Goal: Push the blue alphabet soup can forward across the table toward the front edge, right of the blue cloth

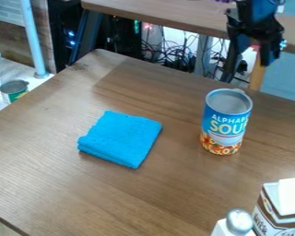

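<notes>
Can [227, 122], cloth [120, 139] set on surface [144, 198] | from can: cloth placed at 9 o'clock, shaker [239, 222] at 6, carton [284, 209] at 5

The soup can [224, 124] reads "ALPHABE" above "SOU", both words cut off by its curve.

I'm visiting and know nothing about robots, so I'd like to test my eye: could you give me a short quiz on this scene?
1. True or false: the blue cloth lies folded on the table.

2. Which is nearest the gripper in the picture?
a) the blue cloth
b) the tall can
c) the carton at lower right

3. Fill in the missing word: between its fingers, the gripper holds ____.

Key: 1. true; 2. b; 3. nothing
</notes>
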`<state>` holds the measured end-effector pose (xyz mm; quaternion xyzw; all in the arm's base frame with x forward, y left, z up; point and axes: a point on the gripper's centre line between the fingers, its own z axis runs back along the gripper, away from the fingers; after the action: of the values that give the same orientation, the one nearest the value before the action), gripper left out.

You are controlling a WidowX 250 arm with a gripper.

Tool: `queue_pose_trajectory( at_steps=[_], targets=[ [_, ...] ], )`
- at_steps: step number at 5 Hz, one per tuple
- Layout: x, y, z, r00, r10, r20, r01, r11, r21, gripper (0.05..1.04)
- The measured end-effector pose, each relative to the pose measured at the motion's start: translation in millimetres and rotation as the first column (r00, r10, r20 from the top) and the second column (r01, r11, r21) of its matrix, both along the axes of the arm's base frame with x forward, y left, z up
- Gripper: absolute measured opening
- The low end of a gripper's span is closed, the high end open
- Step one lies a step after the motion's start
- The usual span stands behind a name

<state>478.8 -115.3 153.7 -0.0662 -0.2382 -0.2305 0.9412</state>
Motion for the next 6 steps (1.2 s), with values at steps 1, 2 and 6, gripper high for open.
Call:
queue_pose_trajectory(
  at_steps=[1, 2, 6],
  targets=[
    [7.9, -15.3, -12.1, 0.999, -0.009, 0.043, 0.008, 1.000, 0.022, 1.000],
    [13.0, -22.9, -25.3, 0.998, -0.012, 0.065, 0.009, 0.999, 0.050, 1.000],
    [-25.4, -26.1, -76.3, 0.999, 0.051, 0.017, -0.053, 0.992, 0.112, 1.000]
  ],
)
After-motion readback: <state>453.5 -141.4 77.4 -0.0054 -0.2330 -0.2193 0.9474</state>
